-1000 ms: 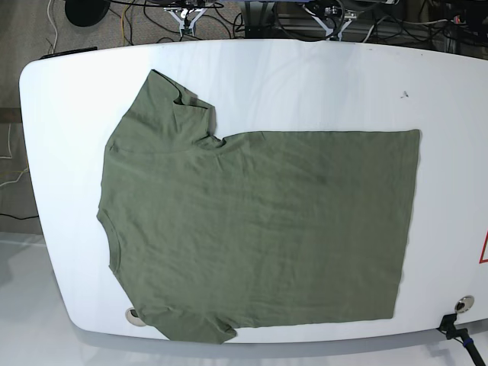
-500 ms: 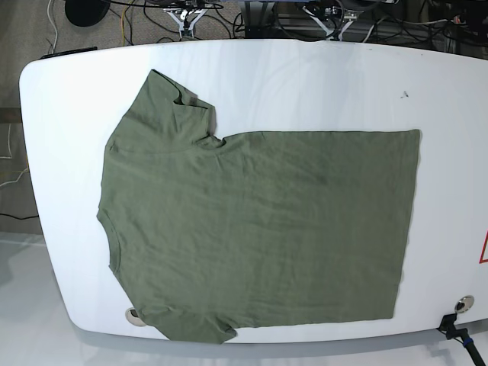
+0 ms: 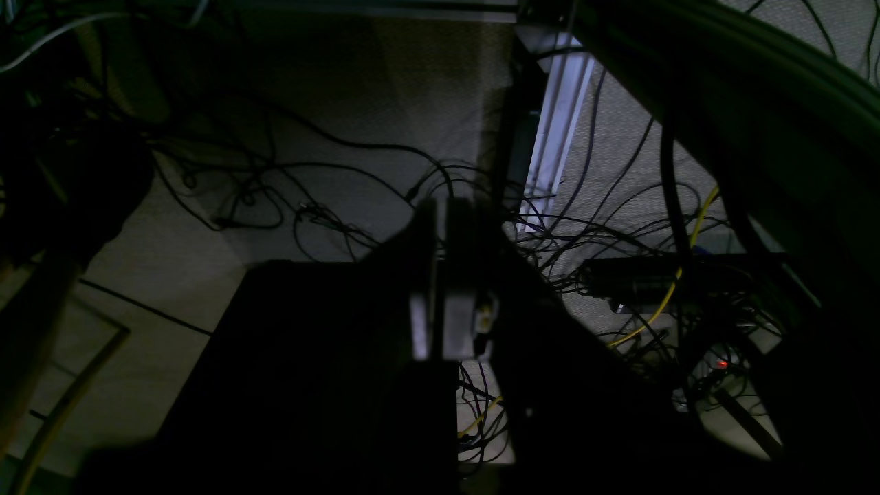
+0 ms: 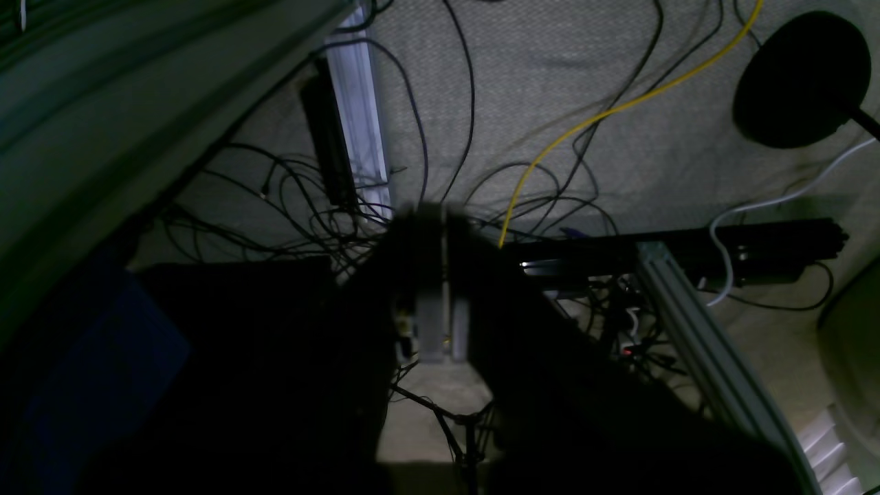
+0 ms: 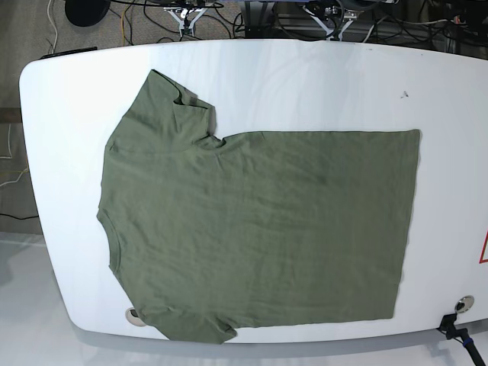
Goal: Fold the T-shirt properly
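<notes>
Olive-green cotton, the T-shirt (image 5: 259,229) lies spread flat on the white tabletop (image 5: 305,84), covering most of it; the collar end points toward the tabletop's left edge in the base view, the straight hem toward its right edge, one sleeve reaches toward the far-left corner and the other overhangs the near edge slightly; the cloth shows light wrinkles but no fold; judged from this, no fold has been made and the step in hand is the approach to the first grasp. Neither arm appears above the tabletop in the base view; both are parked beyond its far edge. The next move calls for bringing both arms over the tabletop, opening each claw, and pinching a single layer edge, probably a sleeve or a hem corner, without dragging the rest of the cloth; soft cotton may bunch if lifted unevenly. The wrist views supply what the base view lacks: the left claw (image 3: 443,275) hangs over the carpeted floor and a tangle of cables (image 3: 605,234), its fingers pressed together with nothing between them; the right claw (image 4: 436,282) hangs likewise over floor and cables, fingers closed and empty; a dark curved edge, apparently the tabletop's underside, crosses one upper corner of each wrist view. Neither wrist view shows the T-shirt.
</notes>
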`<state>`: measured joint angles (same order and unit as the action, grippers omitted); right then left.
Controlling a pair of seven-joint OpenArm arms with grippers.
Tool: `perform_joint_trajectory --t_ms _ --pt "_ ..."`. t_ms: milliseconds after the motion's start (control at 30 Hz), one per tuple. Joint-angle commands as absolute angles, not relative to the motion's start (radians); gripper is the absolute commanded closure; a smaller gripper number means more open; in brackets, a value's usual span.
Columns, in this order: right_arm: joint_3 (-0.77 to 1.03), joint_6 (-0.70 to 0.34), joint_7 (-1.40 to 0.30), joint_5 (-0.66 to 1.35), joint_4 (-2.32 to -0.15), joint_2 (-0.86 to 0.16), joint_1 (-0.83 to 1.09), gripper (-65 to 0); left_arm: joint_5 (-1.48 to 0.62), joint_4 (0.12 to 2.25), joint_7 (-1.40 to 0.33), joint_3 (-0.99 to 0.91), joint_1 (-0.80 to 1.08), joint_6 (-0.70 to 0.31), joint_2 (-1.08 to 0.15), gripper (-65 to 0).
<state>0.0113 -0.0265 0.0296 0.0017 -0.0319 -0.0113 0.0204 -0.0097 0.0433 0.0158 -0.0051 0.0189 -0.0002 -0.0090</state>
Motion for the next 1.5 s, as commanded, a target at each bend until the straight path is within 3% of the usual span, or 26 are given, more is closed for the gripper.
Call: perform_joint_trajectory --t_ms 0,900,1167,1467 --pt "0.007 -0.036 0.03 0.004 -0.031 -0.015 0.026 -0.2 -0.013 0.045 0.017 -0.003 0.02 -0.003 -0.01 -0.5" --pt "0.009 -0.032 0.035 -0.003 -0.038 -0.016 0.019 0.0 -0.015 0.047 0.029 -0.004 0.028 0.003 -0.01 -0.2" --pt "0.007 -0.033 0.034 -0.002 -0.038 -0.024 0.037 0.0 -0.033 0.139 0.012 0.004 0.119 -0.003 -0.087 -0.3" --pt "0.011 -0.043 0.03 -0.006 -0.052 -0.028 0.05 -0.3 -0.027 0.124 0.016 -0.002 0.154 0.005 -0.078 -0.1"
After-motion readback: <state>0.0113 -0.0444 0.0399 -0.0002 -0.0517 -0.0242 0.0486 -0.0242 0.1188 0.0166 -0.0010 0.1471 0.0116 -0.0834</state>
